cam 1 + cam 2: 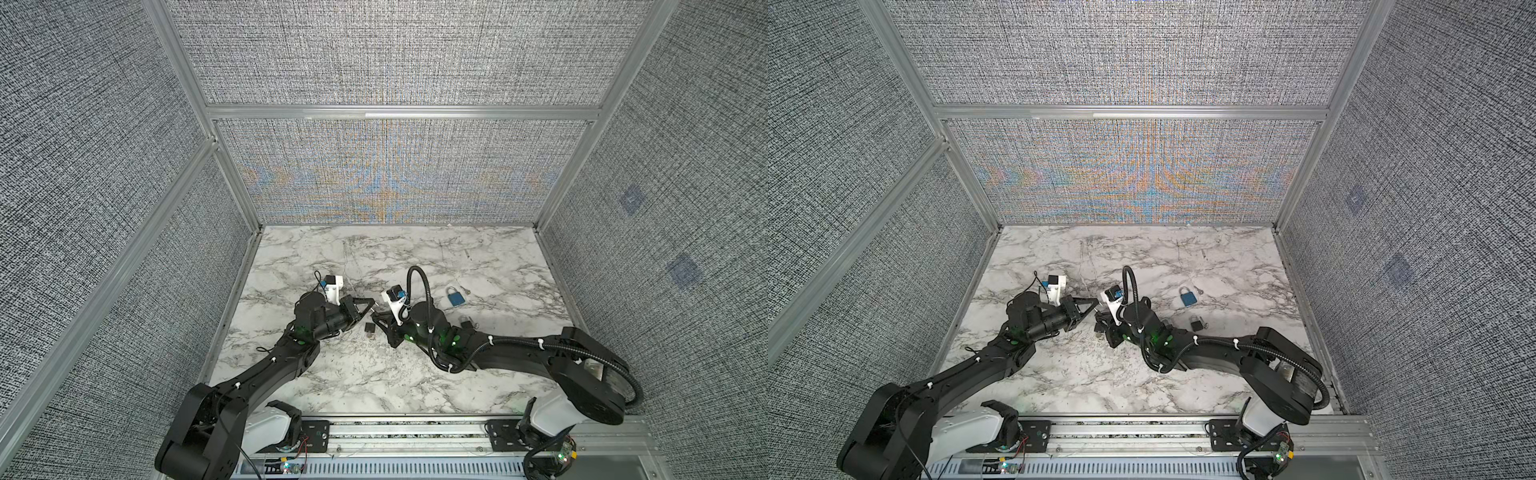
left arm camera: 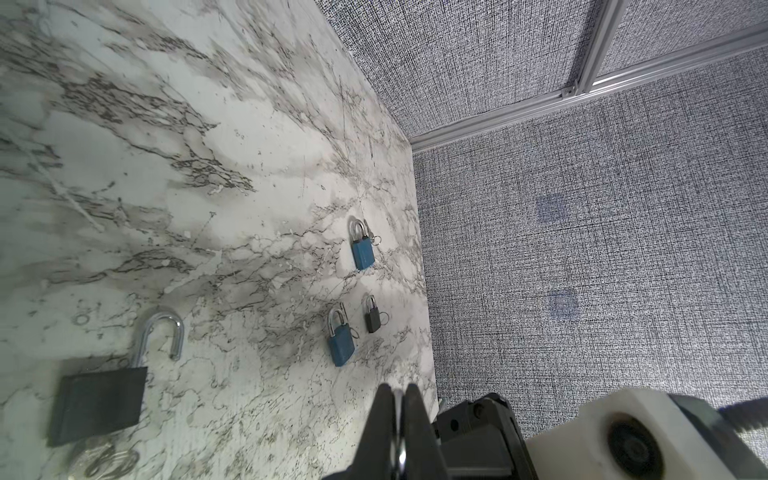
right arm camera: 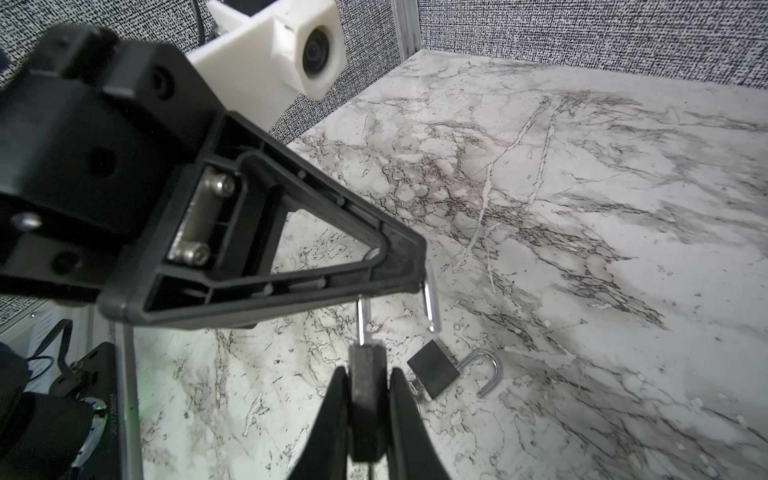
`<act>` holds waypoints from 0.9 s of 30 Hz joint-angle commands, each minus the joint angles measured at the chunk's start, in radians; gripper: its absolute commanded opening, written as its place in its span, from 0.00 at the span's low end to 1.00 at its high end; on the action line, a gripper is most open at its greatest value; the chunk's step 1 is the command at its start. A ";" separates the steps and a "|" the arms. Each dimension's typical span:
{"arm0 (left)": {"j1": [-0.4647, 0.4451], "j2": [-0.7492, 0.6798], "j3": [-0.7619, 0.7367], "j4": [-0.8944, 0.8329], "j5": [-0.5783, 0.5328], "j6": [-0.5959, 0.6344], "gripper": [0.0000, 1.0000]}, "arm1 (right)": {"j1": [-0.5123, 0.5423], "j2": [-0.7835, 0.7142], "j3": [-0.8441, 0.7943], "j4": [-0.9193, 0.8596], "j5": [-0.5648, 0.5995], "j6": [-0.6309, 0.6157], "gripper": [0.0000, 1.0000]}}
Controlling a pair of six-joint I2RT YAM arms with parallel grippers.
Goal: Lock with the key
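Right pincer [image 3: 368,376] grips a dark padlock [image 3: 365,415] by its body, while left pincer [image 2: 399,395] pinches its open silver shackle [image 3: 432,307].

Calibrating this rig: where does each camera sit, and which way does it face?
Top views: high above the robot's base, facing down over the marble table; both arms show.
Left wrist: on the left arm, looking along the shut left gripper towards a blue padlock.
Right wrist: on the right arm, looking past the right gripper clamping the held padlock, towards the left gripper.
Shared: both wrist views show the open black padlock on the table.
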 commanded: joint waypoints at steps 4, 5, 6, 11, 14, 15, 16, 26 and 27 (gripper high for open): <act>-0.002 -0.009 -0.004 0.036 0.030 -0.009 0.00 | -0.010 -0.009 -0.004 0.022 0.026 0.034 0.00; -0.001 -0.012 -0.003 0.035 0.029 -0.009 0.00 | -0.013 -0.016 -0.009 0.024 0.024 0.041 0.00; -0.001 -0.014 -0.004 0.032 0.029 -0.007 0.00 | -0.016 -0.022 -0.014 0.027 0.021 0.045 0.00; -0.001 -0.031 0.016 -0.033 0.013 0.033 0.00 | -0.050 -0.080 -0.031 -0.019 -0.080 0.081 0.00; 0.004 -0.061 0.040 -0.113 -0.032 0.087 0.28 | -0.075 -0.135 -0.037 -0.099 -0.171 0.087 0.00; 0.008 -0.076 0.046 -0.139 -0.051 0.116 0.34 | -0.085 -0.155 -0.040 -0.130 -0.201 0.091 0.00; 0.011 -0.092 0.045 -0.160 -0.076 0.155 0.36 | -0.097 -0.182 -0.041 -0.166 -0.246 0.105 0.00; 0.010 -0.149 0.048 -0.098 0.076 0.338 0.42 | -0.157 -0.373 -0.107 -0.356 -0.529 0.123 0.00; 0.006 -0.145 0.050 -0.073 0.119 0.343 0.42 | -0.158 -0.378 -0.102 -0.383 -0.546 0.119 0.00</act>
